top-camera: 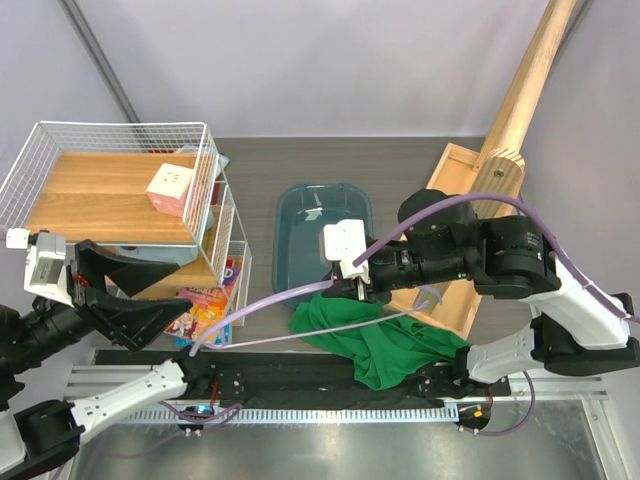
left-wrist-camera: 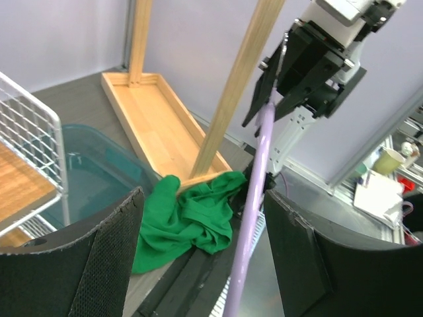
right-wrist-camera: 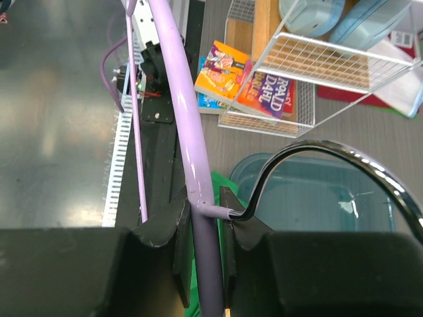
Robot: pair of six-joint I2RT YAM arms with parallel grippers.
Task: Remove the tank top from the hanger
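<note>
- My right pincer [right-wrist-camera: 201,228] is clamped on the lilac hanger [right-wrist-camera: 177,99], where its metal hook joins.
- My left pincer [left-wrist-camera: 203,218] stands apart, holding nothing.
- The green tank top [top-camera: 385,345] lies crumpled on the table [top-camera: 260,170], against the wooden stand [top-camera: 460,190].

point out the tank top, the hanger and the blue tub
tank top [top-camera: 385,345], top view, middle of the crumpled green fabric
hanger [right-wrist-camera: 182,99], right wrist view, on its lilac arm
blue tub [top-camera: 300,245], top view, bare floor on its left side
</note>
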